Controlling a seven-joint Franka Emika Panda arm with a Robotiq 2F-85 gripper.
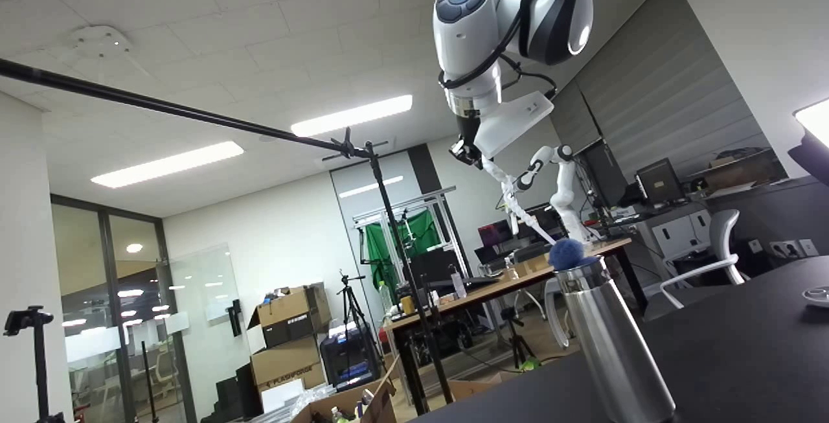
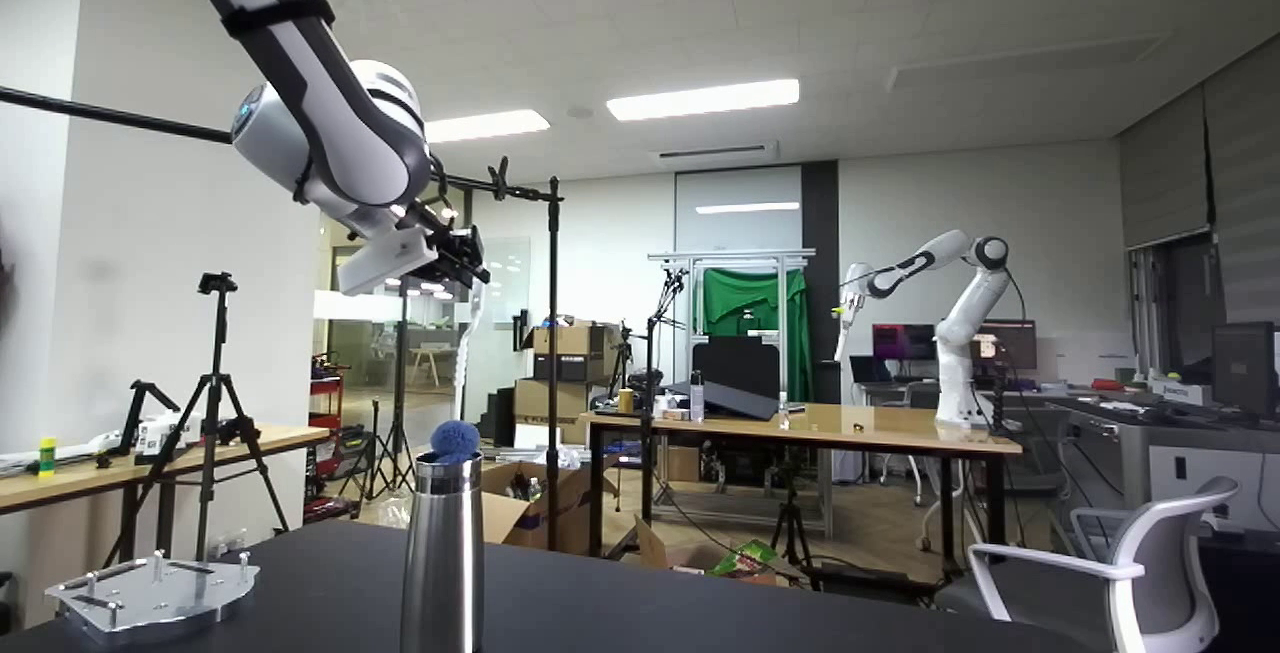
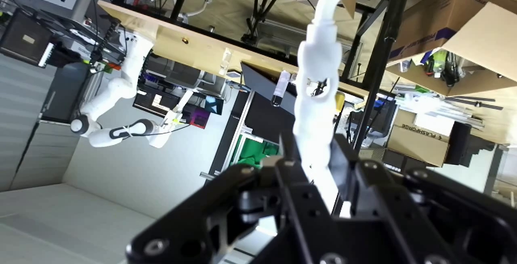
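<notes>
End effector [image 3: 316,148] pinches a white-handled brush [image 3: 319,60], its blue head [image 2: 455,438] at the top of an upright steel flask [image 2: 441,563]

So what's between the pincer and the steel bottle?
What looks like a bottle brush, held in the pincer: both exterior views show its white handle running down to the fuzzy blue head at the top of the steel bottle.

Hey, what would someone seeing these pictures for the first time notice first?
Probably the big white robot arm high in both exterior views, its gripper closed on a long white handle. The handle leads the eye down to the fuzzy blue ball at the mouth of a steel flask on the black table. Across the room, a second arm stands on a wooden table.
</notes>
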